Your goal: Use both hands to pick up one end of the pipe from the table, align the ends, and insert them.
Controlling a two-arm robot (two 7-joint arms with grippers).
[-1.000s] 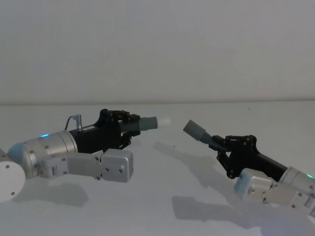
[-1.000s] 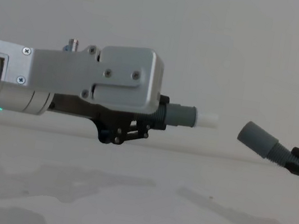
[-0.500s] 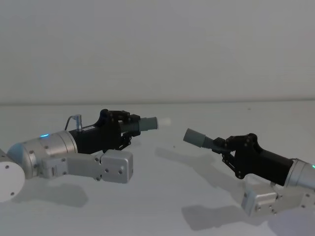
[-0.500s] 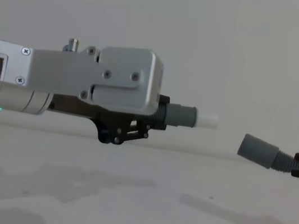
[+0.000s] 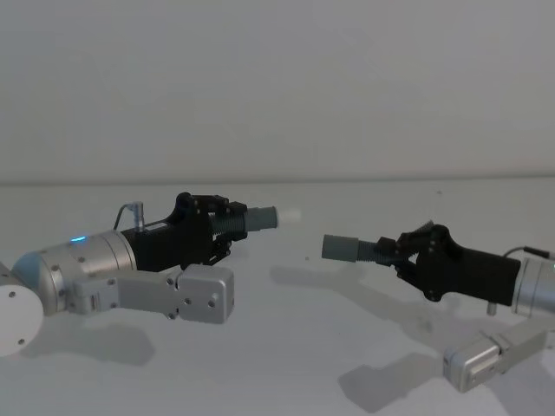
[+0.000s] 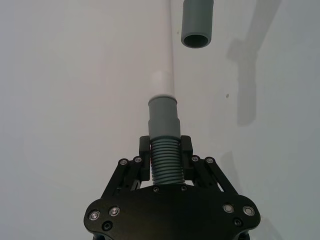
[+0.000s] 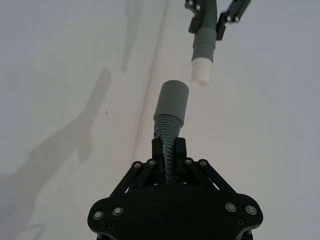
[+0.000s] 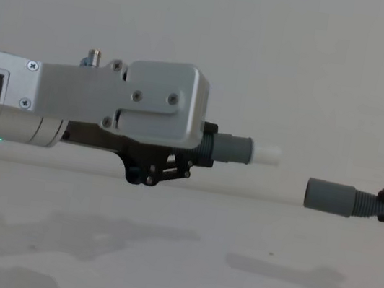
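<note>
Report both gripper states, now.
Left gripper: shut on the white-tipped pipe piece.
Right gripper: shut on the ribbed hose, just behind its grey cuff.

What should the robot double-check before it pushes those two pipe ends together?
1. Left gripper clamps the white-tipped tube: ok.
2. Right gripper clamps the ribbed hose: ok.
3. Grey cuff lies level, open mouth toward the white tip: ok.
4. Ends at equal height: not ok; in the chest view the cuff sits lower than the tip.
5. Line-up nearer or farther from the robot: cannot tell.
6. Gap between the ends free of obstacles: ok.
</note>
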